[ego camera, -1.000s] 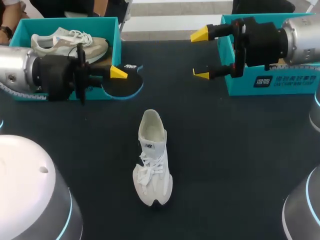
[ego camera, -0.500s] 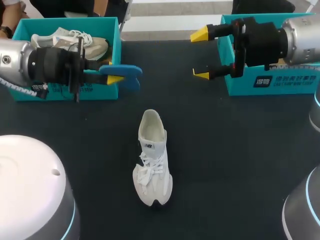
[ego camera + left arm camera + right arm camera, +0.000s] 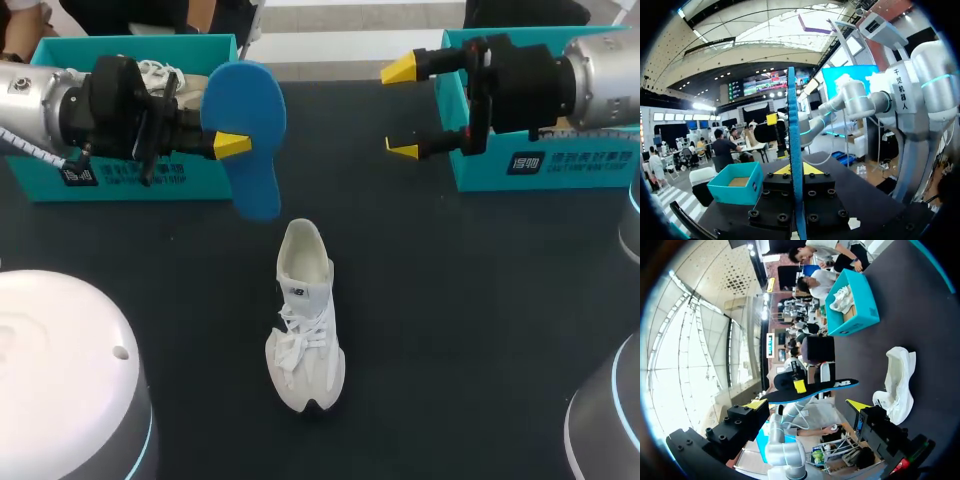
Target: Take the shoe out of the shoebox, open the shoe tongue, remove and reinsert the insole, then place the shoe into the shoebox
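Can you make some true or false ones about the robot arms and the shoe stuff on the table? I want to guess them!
1. The left gripper is holding the blue insole. True.
2. The insole lies flat on the table. False: it is held up in the air, above the table.
3. The right gripper is holding the white shoe. False: its fingers are open and empty, by the right shoebox.
4. The white shoe lies on the table, outside both boxes. True.
5. The left shoebox has another shoe in it. True.
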Robot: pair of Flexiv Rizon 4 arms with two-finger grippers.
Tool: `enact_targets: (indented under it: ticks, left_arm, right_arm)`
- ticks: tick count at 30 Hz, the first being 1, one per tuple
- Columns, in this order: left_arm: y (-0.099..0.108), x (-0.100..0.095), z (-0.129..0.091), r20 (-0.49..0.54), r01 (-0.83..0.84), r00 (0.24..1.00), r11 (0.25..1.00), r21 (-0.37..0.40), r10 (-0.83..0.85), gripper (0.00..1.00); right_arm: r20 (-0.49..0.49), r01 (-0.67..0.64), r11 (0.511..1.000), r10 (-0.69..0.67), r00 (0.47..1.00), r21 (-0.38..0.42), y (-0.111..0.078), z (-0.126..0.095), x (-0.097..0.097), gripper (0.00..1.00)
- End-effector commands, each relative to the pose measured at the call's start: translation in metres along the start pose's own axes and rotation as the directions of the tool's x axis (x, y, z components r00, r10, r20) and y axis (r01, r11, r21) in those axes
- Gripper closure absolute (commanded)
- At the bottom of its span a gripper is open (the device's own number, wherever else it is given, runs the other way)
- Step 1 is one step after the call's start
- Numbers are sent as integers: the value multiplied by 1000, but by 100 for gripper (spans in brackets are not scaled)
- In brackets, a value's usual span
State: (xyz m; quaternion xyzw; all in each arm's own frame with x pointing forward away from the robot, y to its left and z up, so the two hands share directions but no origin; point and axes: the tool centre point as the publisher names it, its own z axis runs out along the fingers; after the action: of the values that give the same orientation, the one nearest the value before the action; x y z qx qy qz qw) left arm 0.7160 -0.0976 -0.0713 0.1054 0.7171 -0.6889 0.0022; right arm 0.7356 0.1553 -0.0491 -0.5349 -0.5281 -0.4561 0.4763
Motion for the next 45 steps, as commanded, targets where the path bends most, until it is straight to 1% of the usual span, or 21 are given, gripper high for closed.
enact_targets:
  ticks: [1,10,11,12,13,14,15,16,17,18,19,24,27,30,32,34,36,40,42,45]
  left_arm:
    - [2,-4,-1,-70,645,764,762,60,-641,100]
    - [2,-4,-1,-70,645,764,762,60,-641,100]
    - [5,-4,1,-54,722,692,691,38,-720,100]
    - [8,-3,2,-62,754,656,655,40,-752,100]
    - [11,-3,3,-53,803,596,595,29,-801,100]
    - [15,-3,4,-54,856,518,517,24,-854,100]
    - [17,-3,4,-47,886,463,462,31,-885,100]
    - [20,-3,5,-33,913,407,408,0,-913,100]
    - [23,-3,5,-29,925,379,379,-3,-925,100]
    - [25,-2,5,-38,939,343,343,17,-939,100]
    - [27,-2,6,-32,952,305,305,-1,-952,100]
    - [31,-1,7,-66,989,144,142,33,-987,100]
    - [32,-2,8,-72,995,96,93,42,-993,100]
    - [34,-2,11,-91,999,20,15,52,-996,100]
    - [36,-2,15,-121,997,-45,-52,52,-992,100]
    - [37,-1,18,-146,994,-84,-93,53,-986,100]
    - [40,0,21,-154,992,-103,-113,58,-983,100]
    - [42,0,22,-230,982,-150,-172,77,-961,100]
    - [44,0,21,-231,982,-146,-170,85,-962,100]
    - [46,-1,21,-236,978,-160,-186,95,-958,100]
  right_arm:
    - [1,0,1000,0,1000,-1,0,2,0,0]
    - [1,0,1000,0,1000,-1,0,2,0,0]
    - [1,0,1000,0,1000,-1,0,2,0,0]
    - [1,0,1000,0,1000,-1,0,2,0,0]
    - [1,0,1000,0,1000,-1,0,2,0,0]
    - [1,0,1000,0,1000,-1,0,2,0,0]
    - [1,0,1000,0,1000,-1,0,2,0,0]
    - [1,0,1000,0,1000,-1,0,2,0,0]
    - [1,0,1000,0,1000,-1,0,2,0,0]
    - [1,0,1000,0,1000,-1,0,2,0,0]
    - [1,0,1000,0,1000,-1,0,2,0,0]
    - [1,0,1000,0,1000,-1,0,2,0,0]
    - [1,0,1000,0,1000,-1,0,2,0,0]
    - [1,0,1000,0,1000,-1,0,2,0,0]
    - [1,0,1000,0,1000,-1,0,2,0,0]
    - [1,0,1000,0,1000,-1,0,2,0,0]
    - [1,0,1000,0,1000,-1,0,2,0,0]
    - [1,0,1000,0,1000,-1,0,2,0,0]
    - [1,0,1000,0,1000,-1,0,2,0,0]
    - [1,0,1000,0,1000,-1,0,2,0,0]
